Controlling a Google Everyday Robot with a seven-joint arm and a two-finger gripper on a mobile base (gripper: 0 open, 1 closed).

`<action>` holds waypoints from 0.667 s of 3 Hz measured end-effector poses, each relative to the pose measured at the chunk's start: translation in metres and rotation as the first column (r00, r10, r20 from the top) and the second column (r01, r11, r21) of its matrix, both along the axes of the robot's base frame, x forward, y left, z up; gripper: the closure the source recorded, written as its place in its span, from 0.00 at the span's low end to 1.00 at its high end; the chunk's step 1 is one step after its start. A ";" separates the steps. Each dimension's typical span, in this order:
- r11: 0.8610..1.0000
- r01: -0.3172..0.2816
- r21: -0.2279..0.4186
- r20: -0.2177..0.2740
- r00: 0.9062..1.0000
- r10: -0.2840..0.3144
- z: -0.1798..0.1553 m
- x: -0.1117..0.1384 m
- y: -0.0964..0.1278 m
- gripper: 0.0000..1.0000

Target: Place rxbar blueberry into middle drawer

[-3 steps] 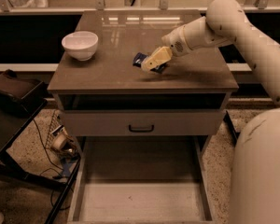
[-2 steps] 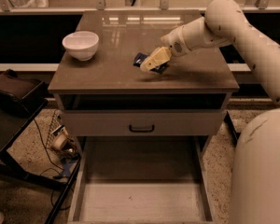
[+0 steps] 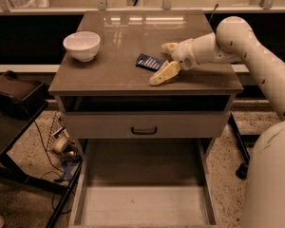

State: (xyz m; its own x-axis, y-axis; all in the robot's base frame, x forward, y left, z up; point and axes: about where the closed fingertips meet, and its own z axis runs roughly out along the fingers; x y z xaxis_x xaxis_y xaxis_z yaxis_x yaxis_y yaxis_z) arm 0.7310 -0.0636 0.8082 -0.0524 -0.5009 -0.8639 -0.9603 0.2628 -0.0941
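Note:
The rxbar blueberry [image 3: 149, 62], a small dark blue bar with pale stripes, lies flat on the brown cabinet top [image 3: 114, 70], right of centre. My gripper [image 3: 162, 61] is at the bar's right end, low over the top. It is open, with one finger [image 3: 169, 46] behind the bar and the other finger [image 3: 164, 74] in front of it. The bar's right end sits between the fingers. The middle drawer [image 3: 78, 198] is pulled out at the bottom of the view, a wide shallow grey tray with a pale floor.
A white bowl [image 3: 82, 45] stands at the cabinet top's left. A closed grey drawer front with a black handle [image 3: 143, 130] sits below an open slot. A black stand [image 3: 14, 99] and cables [image 3: 61, 148] are on the floor at left.
The gripper's fingers have come down and turned a little; before, they were higher over the bar's right end. More of the bar now shows, lying on the top.

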 end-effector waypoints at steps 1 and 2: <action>0.999 -0.036 0.003 0.006 0.999 0.035 -0.005 0.001 -0.001 0.25; 0.999 -0.036 0.003 0.006 0.999 0.035 0.000 0.001 -0.001 0.47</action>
